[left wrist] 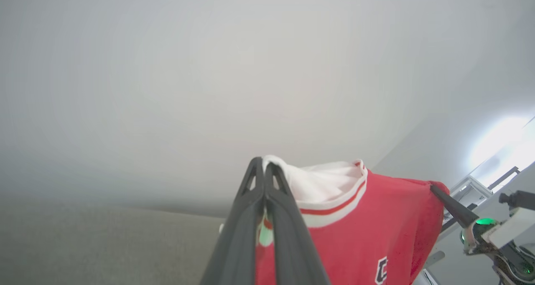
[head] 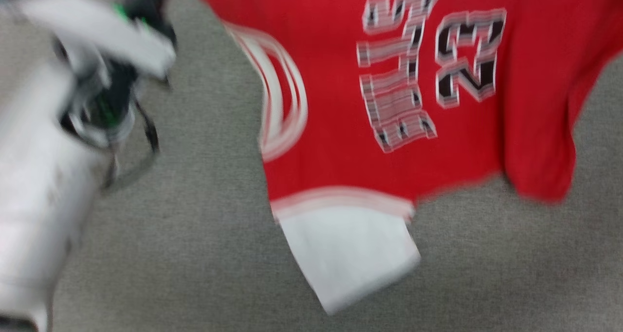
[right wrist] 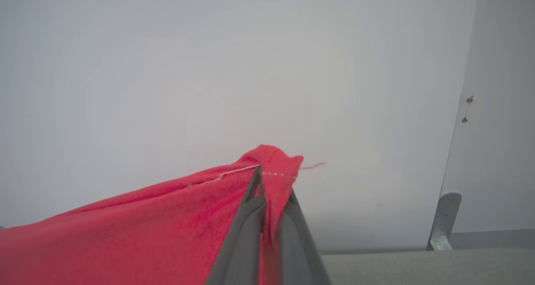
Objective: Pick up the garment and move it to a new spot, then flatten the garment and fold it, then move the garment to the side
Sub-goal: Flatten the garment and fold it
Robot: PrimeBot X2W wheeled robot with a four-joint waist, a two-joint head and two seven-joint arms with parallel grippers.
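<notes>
In the head view, closest to the camera, the pale left forearm (head: 39, 186) runs up the left edge. It is badly blurred, with dark cables at its wrist. Below and beyond it lies a grey surface (head: 194, 273). Over that surface spreads the garment (head: 331, 142), red. Its 1 white sleeve (head: 350, 254) hangs lowest, under a striped band. Its striped collar trim (head: 284, 103) is to the left, and its black "BULLS 23" print (head: 423, 69) is turned sideways further up. The blur is heavy, so the sleeve probably hangs clear of the surface, but contact cannot be ruled out.

In the left wrist view, the left gripper (left wrist: 264, 168) has its 2 dark fingers pressed together. They pinch white fabric just above a red-and-white striped band. The red body of the shirt stretches away to the right, where the tip of the other arm's finger meets a bunched red corner. A plain pale wall (left wrist: 209, 67) stands behind.

In the right wrist view, the right gripper (right wrist: 273, 189) is clamped on a red stitched hem corner. The cloth is caught between the 2 fingers and peaks above their tips. A loose thread (right wrist: 313, 166) trails from that peak. The rest of the red cloth slopes down to the left. Further off, a grey bracket (right wrist: 445, 218) sits at the foot of the wall.
</notes>
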